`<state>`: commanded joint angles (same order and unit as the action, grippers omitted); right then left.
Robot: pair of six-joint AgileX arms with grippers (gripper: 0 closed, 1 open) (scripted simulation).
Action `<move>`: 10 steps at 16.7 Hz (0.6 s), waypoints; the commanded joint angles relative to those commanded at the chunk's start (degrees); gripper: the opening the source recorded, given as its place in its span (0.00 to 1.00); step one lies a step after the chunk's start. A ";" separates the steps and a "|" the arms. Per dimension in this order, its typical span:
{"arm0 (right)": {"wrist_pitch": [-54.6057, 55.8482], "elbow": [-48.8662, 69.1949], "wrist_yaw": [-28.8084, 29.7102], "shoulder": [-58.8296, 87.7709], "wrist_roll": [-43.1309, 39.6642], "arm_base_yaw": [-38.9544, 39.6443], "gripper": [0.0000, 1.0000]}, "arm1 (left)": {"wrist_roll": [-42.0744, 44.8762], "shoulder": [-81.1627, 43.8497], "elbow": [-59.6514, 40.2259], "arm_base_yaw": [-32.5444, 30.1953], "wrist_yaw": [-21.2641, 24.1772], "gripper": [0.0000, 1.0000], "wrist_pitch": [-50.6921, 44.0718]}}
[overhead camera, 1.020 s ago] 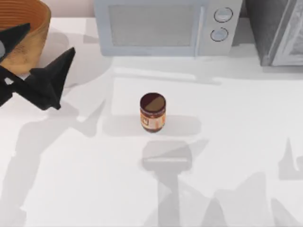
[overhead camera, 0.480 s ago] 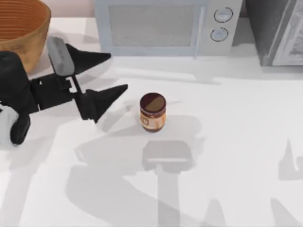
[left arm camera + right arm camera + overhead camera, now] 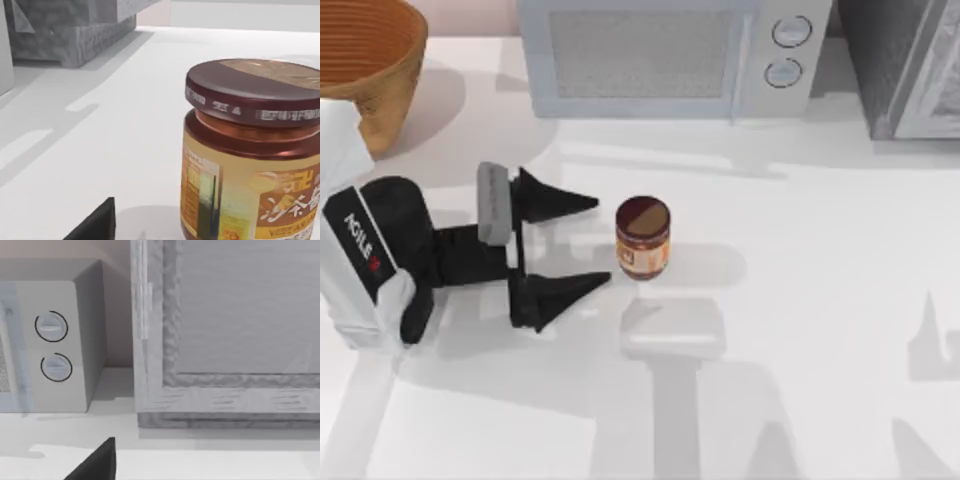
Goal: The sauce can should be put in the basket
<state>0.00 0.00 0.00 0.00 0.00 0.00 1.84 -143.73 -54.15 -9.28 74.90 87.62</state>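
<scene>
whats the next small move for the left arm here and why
Probably ease the left gripper forward toward the top view's right until its open fingers straddle the sauce can, then close. The fingertips sit just short of the can, which stands upright on the table, untouched; the basket waits at the far left corner.

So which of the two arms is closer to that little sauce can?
Left. Its gripper sits open just left of the sauce can, not touching. The right gripper faces the grey box right of the microwave.
</scene>
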 joint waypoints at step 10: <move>0.00 0.00 0.00 0.00 0.00 0.00 1.00 | -0.11 -1.10 -2.16 -2.87 -2.37 1.00 -0.72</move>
<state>0.00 0.00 0.00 0.00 0.00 0.00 1.73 -144.83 -56.31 -12.15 72.53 86.89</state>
